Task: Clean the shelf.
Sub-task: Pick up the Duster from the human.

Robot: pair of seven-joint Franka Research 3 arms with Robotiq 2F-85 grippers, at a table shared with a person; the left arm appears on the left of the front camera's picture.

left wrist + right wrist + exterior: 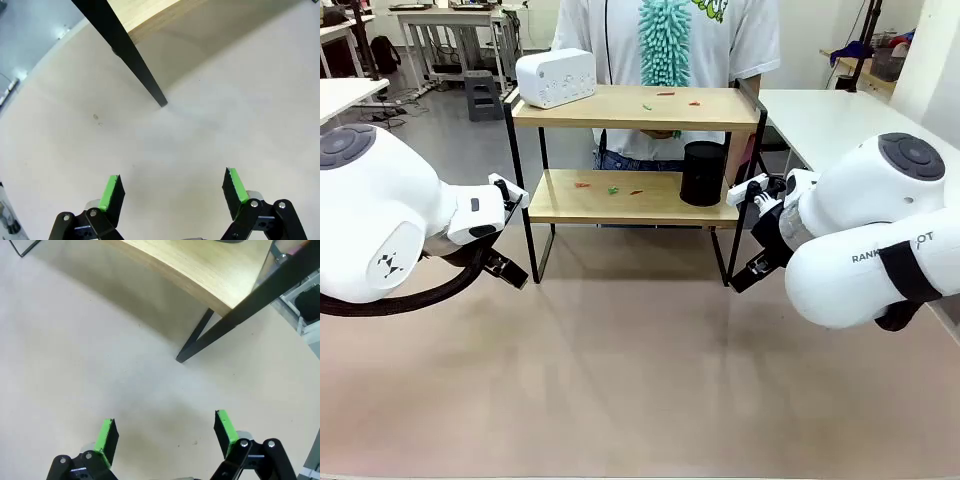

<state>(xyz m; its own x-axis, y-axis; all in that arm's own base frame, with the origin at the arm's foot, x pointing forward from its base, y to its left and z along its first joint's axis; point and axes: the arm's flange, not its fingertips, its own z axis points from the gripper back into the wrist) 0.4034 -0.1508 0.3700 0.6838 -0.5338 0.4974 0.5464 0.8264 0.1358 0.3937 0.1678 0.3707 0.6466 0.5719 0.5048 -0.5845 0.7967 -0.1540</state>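
The shelf stands on the pale table at its far side, between the two arms, with a person in a white shirt right behind it. The left gripper hovers low over the tabletop just outside the shelf's front-left leg, fingers spread wide with nothing between them. Its black inner sides face each other across bare table. The right gripper mirrors it beside the front-right leg – also spread and empty, its tips pointing down at the surface just short of the leg's foot. Neither touches the frame. The shelf is two flat rectangular boards of light, fine-grained wood with a layered edge, held in a thin matte black frame of square-section bars. From the right wrist the leg and a brace meet the table in a narrow V. On the top board sits a white rounded box at the left end, plus a few tiny red and green scraps. More scraps lie on the lower board, left of a matte black cylinder. A fluffy teal duster with noodle-like strands hangs in front of the person's chest, above the top board. The table is smooth, beige and faintly speckled.
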